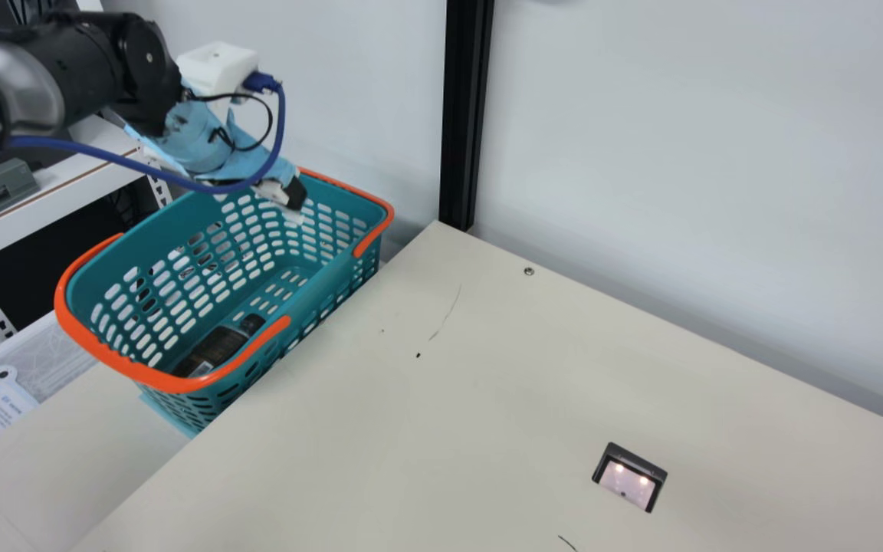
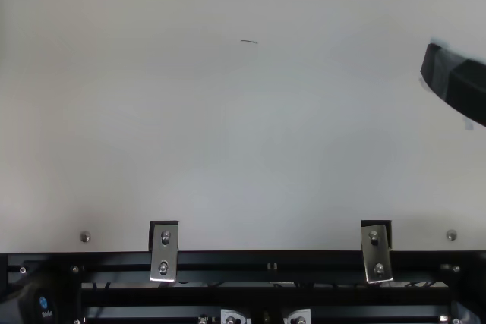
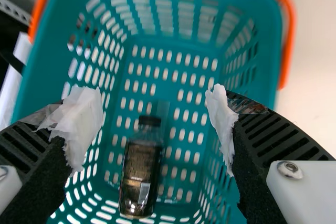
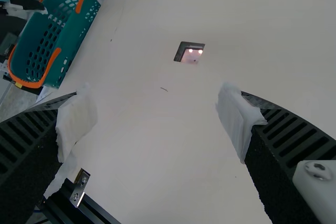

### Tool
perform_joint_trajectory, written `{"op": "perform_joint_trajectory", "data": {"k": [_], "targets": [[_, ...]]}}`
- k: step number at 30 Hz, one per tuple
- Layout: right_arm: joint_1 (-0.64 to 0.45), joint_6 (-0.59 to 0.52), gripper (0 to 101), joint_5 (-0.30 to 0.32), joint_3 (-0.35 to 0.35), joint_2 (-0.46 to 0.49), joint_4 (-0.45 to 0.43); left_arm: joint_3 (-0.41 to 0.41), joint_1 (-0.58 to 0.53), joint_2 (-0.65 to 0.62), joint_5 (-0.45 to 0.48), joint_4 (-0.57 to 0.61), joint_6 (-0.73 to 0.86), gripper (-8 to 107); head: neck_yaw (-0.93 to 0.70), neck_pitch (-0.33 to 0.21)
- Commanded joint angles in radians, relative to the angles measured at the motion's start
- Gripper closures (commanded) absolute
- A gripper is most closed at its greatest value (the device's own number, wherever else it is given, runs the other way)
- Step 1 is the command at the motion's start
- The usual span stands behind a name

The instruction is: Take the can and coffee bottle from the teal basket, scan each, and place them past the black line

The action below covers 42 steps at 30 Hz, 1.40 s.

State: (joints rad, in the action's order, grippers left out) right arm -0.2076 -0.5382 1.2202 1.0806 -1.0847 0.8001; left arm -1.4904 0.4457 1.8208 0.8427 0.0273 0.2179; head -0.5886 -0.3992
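Left claw (image 3: 155, 121) is spread wide above the basket (image 3: 262, 24), with nothing gripped between its fingers. Such a gap seems to be called for because a thick bottle (image 3: 142, 171) has to be straddled before it can be pinched. Below the claw, the bottle is laid on its side on the basket floor, off toward one end, so a shift toward that end and then a descent are probably needed. White wrapping (image 3: 86, 121) is fixed over the fingertips (presumably so that smooth plastic can be held without slipping).

Beside the claw, the basket is set against the edge of the table (image 1: 487, 368), perhaps so that a lifted thing can be brought straight over the rim. Well apart from the claw, the scanner (image 1: 629, 475) is sunk into the tabletop with its face bare and two lights lit; a code is likely meant to be passed over it from above. By the right claw (image 4: 157, 124), also wide open, nothing is held; it is posed above the table, out of the basket's way.

The step in hand is judged to be the approach to the bottle. Care is needed at the mesh walls, where a spread finger could be caught, and a rounded bottle could be rolled if it is touched on one side first.
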Motion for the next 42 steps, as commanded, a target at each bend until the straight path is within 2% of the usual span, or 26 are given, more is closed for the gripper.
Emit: {"op": "perform_joint_trajectory", "data": {"k": [1,21,31,42], "targets": [[0.000,0.000,0,0.000,0.000,0.000,0.000,-0.004,0.017,0.042,0.018,-0.007,0.010,9,-0.007,-0.023],[0.000,0.000,0,0.000,0.000,0.000,0.000,0.013,0.078,0.267,0.044,-0.101,0.077,9,-0.007,-0.023],[0.000,0.000,0,0.000,0.000,0.000,0.000,0.006,0.089,0.361,0.033,-0.098,0.138,9,-0.007,-0.023],[0.000,0.000,0,0.000,0.000,0.000,0.000,-0.045,0.099,0.469,0.040,-0.102,0.157,9,-0.007,-0.023]]}}
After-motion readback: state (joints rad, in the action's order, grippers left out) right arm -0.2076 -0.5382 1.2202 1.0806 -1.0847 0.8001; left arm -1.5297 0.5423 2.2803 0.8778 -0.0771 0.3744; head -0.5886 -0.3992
